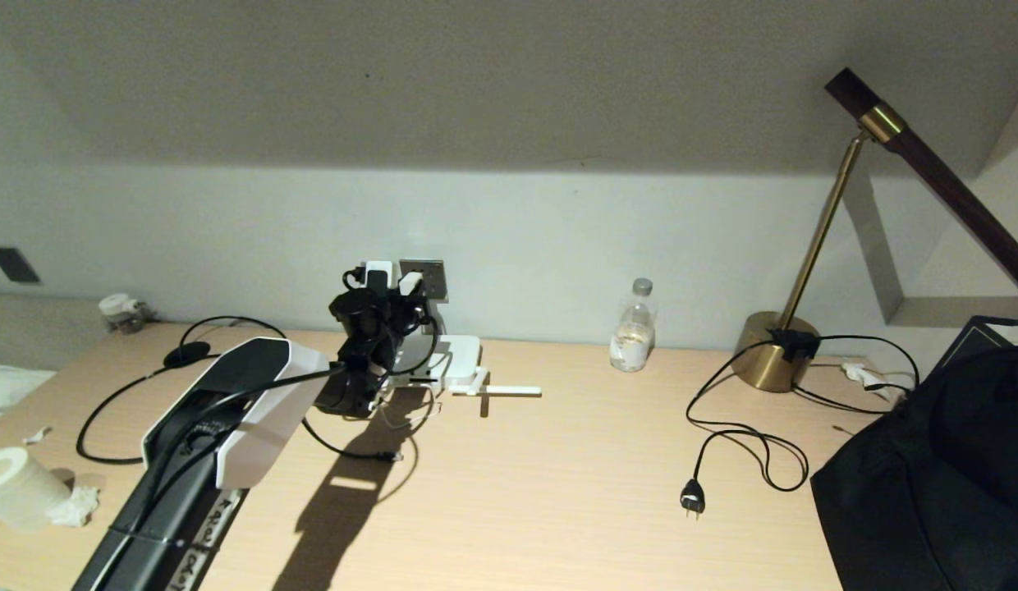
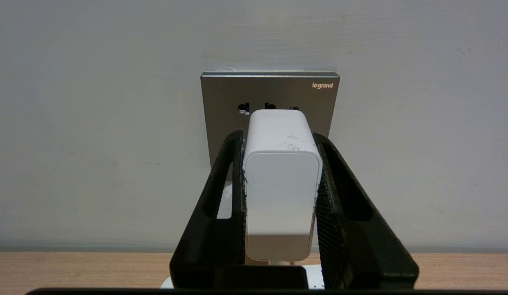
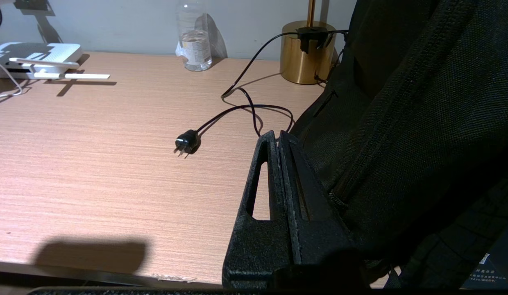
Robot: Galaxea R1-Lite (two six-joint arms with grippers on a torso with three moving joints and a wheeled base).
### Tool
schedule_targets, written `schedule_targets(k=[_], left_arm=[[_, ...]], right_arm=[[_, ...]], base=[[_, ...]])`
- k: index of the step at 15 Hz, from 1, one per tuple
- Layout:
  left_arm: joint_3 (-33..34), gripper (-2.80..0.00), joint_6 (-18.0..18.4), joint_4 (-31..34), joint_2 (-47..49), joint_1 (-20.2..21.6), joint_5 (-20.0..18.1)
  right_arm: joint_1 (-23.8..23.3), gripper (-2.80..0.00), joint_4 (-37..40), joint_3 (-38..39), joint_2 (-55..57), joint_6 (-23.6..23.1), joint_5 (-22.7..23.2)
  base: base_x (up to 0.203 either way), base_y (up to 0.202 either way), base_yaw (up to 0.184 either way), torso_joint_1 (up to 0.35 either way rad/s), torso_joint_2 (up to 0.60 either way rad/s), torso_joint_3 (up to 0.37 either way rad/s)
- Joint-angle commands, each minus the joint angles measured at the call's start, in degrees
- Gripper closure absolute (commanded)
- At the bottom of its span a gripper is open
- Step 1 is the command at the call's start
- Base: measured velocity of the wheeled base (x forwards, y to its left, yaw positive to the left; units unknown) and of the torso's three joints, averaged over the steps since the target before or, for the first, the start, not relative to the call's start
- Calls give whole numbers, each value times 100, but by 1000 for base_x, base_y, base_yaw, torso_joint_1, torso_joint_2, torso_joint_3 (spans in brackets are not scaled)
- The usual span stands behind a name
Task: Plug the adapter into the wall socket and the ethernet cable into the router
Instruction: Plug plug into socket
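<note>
Pale wall above wooden worktop (image 1: 558, 460). Left end effector (image 2: 280, 164) clamps adapter (image 2: 282, 192) by sides, front end up against socket (image 2: 270, 92), leaving prong face free for insertion. Right end effector (image 3: 278, 141) closed, empty, parked beside black bag (image 3: 422, 123). Router (image 1: 460, 361) below socket.

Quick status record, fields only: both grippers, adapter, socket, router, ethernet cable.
left gripper: shut on the adapter, at the wall
adapter: against the wall socket; full seating cannot be told
right gripper: shut, empty, beside a black bag
router: on the desk under the socket
ethernet cable: lying on the desk, free end near the router, not plugged in
</note>
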State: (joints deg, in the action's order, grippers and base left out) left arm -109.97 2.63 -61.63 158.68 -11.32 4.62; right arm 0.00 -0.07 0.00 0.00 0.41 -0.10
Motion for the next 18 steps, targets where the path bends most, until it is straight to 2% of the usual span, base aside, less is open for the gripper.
schedule_targets(k=[1,15,16,18], left_arm=[[-33,0,0,-16,31,7,-4],[-19,0,-17,-5,31,7,-42],[99,0,-11,-58,13,7,-34],[765,0,-3,-367,-167,-3,-45]], right_arm=[[0,0,-1,0,9,2,1],[0,0,-1,0,9,2,1],[0,0,-1,0,9,2,1],[0,0,-1,0,9,2,1]], base=[[0,0,0,0,0,0],[0,0,0,0,0,0],[0,0,0,0,0,0],[0,0,0,0,0,0]])
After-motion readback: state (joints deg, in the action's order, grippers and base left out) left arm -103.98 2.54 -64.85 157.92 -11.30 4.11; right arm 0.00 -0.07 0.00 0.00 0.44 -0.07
